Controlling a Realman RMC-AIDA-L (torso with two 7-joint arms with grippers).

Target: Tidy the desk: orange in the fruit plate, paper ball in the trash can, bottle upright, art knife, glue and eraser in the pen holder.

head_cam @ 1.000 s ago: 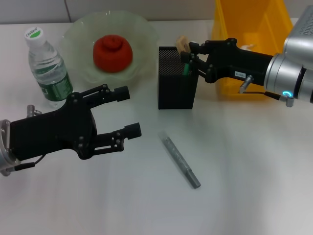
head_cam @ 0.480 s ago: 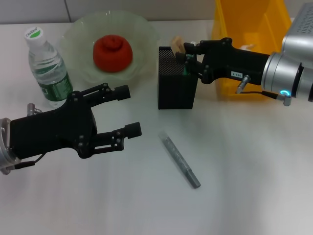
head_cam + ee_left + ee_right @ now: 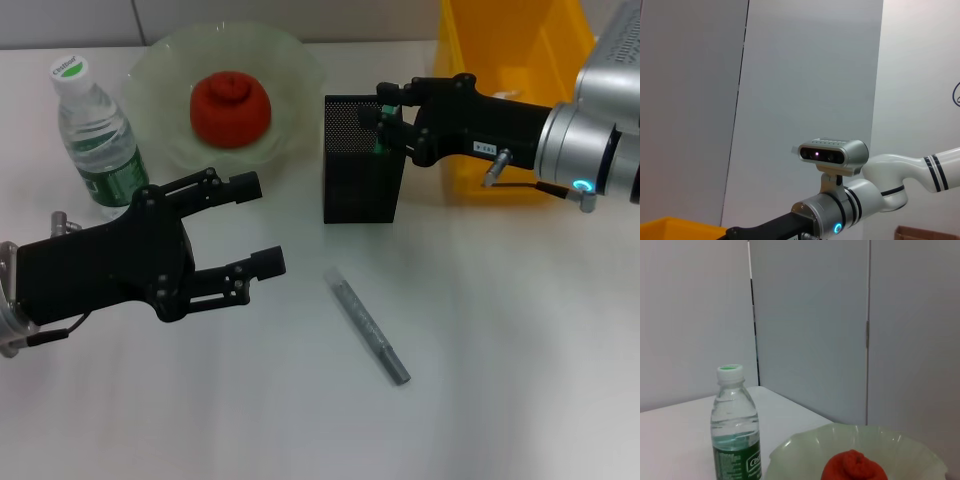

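The tall square black mesh pen holder (image 3: 362, 160) stands mid-table, and the right gripper (image 3: 384, 118) hangs over its open top at the 2 o'clock corner; whether its jaws are spread or pinching cannot be told, and no eraser shows. A grey art knife (image 3: 370, 329) lies at 6 o'clock of the holder. The left gripper (image 3: 255, 225) hovers at 8 o'clock, jaws spread and empty. At 10 o'clock the red-orange orange (image 3: 230, 107) sits in the pale green scalloped glass plate (image 3: 160, 75), the clear water bottle (image 3: 98, 140) upright beside it — the yellow plastic bin (image 3: 510, 50) at 2 o'clock.

Matte black linkage pincers (image 3: 262, 226) on silver cylindrical wrists, a blue-lit ring and perhaps a thin cable.
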